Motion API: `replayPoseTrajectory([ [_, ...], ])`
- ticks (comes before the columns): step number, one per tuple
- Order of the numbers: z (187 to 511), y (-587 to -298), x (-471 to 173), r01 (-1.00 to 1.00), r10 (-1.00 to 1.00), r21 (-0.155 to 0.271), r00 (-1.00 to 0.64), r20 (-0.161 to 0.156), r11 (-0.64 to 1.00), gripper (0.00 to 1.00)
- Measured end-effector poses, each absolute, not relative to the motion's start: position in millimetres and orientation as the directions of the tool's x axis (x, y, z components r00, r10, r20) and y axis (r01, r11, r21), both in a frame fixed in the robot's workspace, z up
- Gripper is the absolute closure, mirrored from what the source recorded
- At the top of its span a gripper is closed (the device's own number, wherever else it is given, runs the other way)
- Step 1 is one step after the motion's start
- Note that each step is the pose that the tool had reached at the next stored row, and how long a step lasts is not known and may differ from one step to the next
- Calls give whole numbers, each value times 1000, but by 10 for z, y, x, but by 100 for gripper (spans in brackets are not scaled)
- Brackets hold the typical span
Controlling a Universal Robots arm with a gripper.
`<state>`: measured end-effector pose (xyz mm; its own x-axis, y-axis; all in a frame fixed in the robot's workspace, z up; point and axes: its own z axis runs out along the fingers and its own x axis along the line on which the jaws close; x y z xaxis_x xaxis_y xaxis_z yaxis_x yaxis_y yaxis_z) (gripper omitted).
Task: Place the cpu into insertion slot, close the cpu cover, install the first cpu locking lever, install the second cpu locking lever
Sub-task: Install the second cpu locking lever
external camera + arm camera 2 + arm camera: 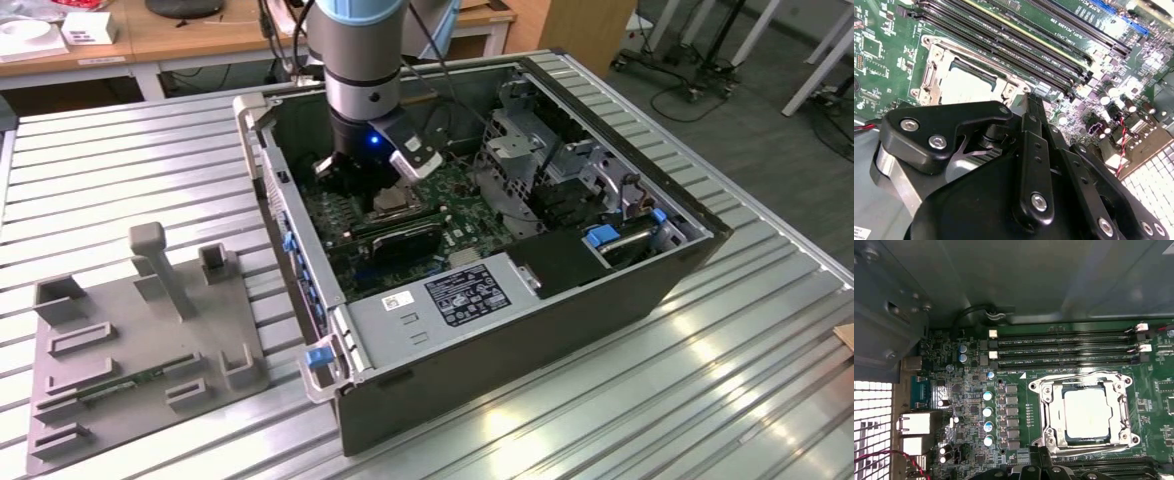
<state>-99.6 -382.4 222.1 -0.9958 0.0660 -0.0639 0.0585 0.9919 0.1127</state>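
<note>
The cpu (1087,412) lies flat in the insertion slot (1054,437) on the green motherboard (971,407), its pale silvery top showing. The cpu cover (1050,407) lies down around it as a silvery frame. The same cpu (966,84) and cover (934,75) appear in the second wrist view. My gripper (1026,99) hangs just beside the socket's edge, fingers shut together with nothing between them. In the exterior view the gripper (374,190) reaches down into the open computer case, right by the slot (400,207).
Long black memory slots (1064,347) run beside the socket. Capacitors (988,412) and port blocks (916,425) stand on the board. The case walls (534,330) and drive cage (534,150) hem in the arm. A grey fixture plate (134,340) lies at the exterior view's left.
</note>
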Motion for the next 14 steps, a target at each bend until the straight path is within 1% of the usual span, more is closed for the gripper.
replayPoseTrajectory([
  [6, 2221, -3825, -960, 59, 66, 113, -996, -64, 992, 90],
  [14, 2219, -3825, -740, 59, 66, 113, -996, -64, 992, 90],
])
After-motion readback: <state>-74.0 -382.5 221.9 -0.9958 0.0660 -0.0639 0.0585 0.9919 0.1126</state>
